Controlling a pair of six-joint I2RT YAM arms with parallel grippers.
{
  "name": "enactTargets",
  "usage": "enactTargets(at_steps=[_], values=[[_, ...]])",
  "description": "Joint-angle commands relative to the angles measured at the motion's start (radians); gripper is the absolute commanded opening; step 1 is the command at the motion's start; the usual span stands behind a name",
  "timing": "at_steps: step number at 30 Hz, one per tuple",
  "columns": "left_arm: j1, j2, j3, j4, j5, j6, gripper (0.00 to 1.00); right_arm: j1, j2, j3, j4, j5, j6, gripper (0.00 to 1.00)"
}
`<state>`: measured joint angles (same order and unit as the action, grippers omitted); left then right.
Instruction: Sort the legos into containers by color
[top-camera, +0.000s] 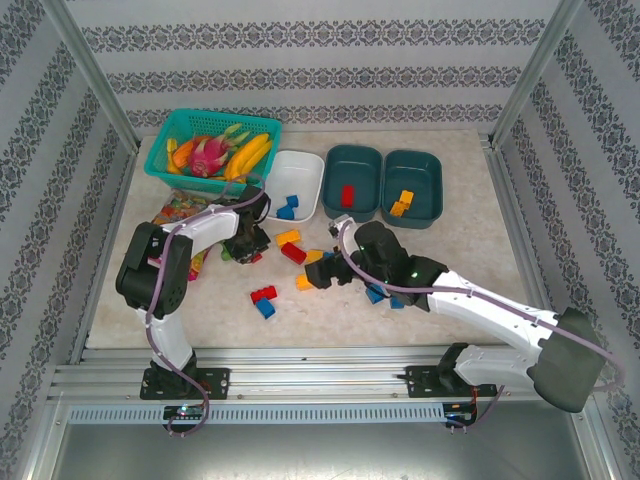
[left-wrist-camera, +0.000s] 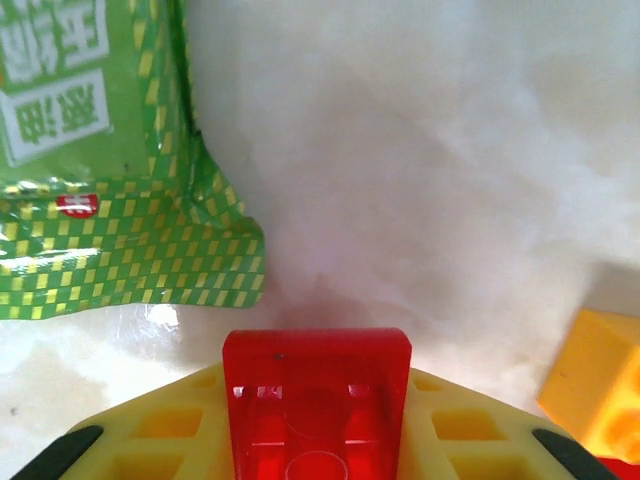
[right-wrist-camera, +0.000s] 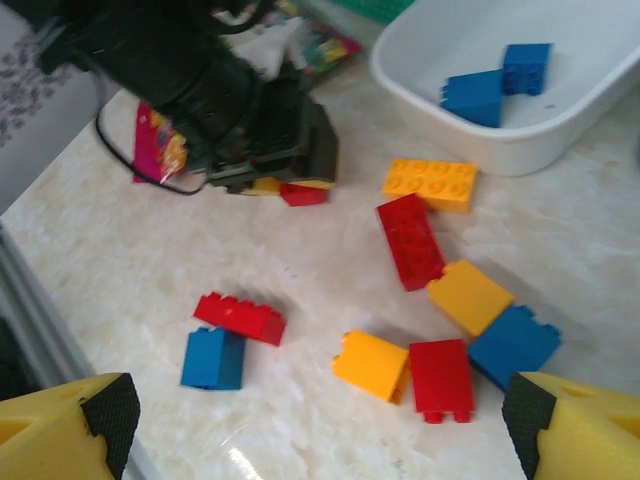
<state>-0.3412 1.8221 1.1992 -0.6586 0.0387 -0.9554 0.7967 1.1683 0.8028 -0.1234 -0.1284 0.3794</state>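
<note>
Left wrist: glossy red lego (left-wrist-camera: 316, 400)

Table (top-camera: 480, 240) bare at 3 o'clock, bricks (top-camera: 293, 252) littering centre, basket (top-camera: 190, 180) blocking 11, tubs (top-camera: 355, 165) walling 12 to 1, bag (top-camera: 178, 208) at 9 beside left arm (top-camera: 160, 270), right arm (top-camera: 480, 300) crossing 4 to 5

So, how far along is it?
Early: two blue bricks sit in the white tub, a red one in the middle teal tub, yellow-orange ones in the right teal tub. The left gripper grips a red brick; several loose bricks remain on the table.
</note>
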Motion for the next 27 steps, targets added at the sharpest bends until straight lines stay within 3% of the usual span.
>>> enactTargets(at_steps=[1,7,14,21,27], values=[[-0.055,-0.102,0.101,-0.064,-0.041,0.076,0.29,-0.054,-0.054,0.062,-0.023,0.109,0.05,0.95],[-0.17,-0.018,0.37,-0.126,0.014,0.222,0.3,-0.214,-0.092,0.098,-0.044,0.218,0.138,0.95],[-0.247,0.25,0.761,-0.151,0.087,0.368,0.3,-0.37,-0.061,0.153,-0.072,0.209,0.22,0.95],[-0.272,0.516,1.103,-0.206,0.073,0.44,0.29,-0.446,-0.072,0.138,-0.079,0.179,0.285,0.95],[-0.273,0.644,1.223,-0.225,0.023,0.451,0.29,-0.467,-0.122,0.082,-0.095,0.158,0.302,0.95]])
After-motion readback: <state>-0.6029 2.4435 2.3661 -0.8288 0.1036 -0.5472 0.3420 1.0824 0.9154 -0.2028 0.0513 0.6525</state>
